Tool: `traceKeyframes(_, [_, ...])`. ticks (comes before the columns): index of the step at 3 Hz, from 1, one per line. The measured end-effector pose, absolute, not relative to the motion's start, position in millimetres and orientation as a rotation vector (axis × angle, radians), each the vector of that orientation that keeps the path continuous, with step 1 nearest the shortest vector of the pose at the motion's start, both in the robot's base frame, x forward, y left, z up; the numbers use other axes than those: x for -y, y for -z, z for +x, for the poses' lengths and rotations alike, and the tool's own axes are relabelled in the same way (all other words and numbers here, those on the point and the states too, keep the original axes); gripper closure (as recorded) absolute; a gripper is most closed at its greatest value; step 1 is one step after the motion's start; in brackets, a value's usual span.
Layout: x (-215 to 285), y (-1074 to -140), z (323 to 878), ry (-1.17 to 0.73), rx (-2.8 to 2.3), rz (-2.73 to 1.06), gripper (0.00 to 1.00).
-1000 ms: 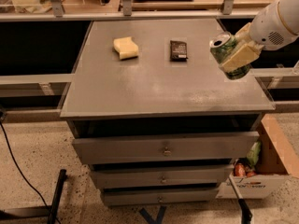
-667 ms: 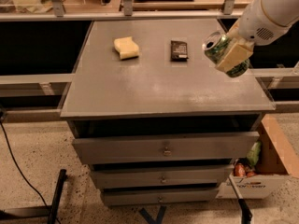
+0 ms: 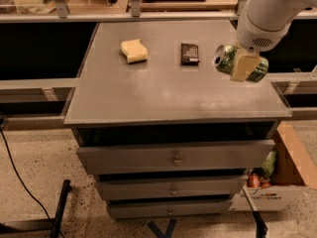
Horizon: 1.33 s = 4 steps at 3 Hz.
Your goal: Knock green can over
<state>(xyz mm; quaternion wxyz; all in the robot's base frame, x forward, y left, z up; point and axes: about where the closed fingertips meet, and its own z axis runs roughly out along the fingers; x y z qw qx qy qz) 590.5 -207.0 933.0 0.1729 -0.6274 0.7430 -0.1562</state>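
1. gripper (image 3: pixel 243 66) hangs over the right side of the bench (image 3: pixel 148 93), jaws clamped on the green can (image 3: pixel 227 60).
2. can is tipped nearly flat, silver top facing left, seemingly clear of the surface.
3. i judge the tipping step is in hand; next i'd lower it and let go so it lies on its side.

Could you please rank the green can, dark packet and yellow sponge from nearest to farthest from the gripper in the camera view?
The gripper hangs over the table at its right side.
1. green can: held tilted in its jaws.
2. dark packet: to its left, rear centre.
3. yellow sponge: farthest left, rear.
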Motion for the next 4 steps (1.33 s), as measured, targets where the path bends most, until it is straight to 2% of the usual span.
traceKeyframes(2, [204, -920, 597, 0.622, -2.108, -1.939, 1.00])
traceKeyframes(3, [200, -913, 599, 0.615, -2.103, -2.001, 0.81])
traceKeyframes(4, [193, -895, 601, 0.562, -2.110, -2.071, 0.58])
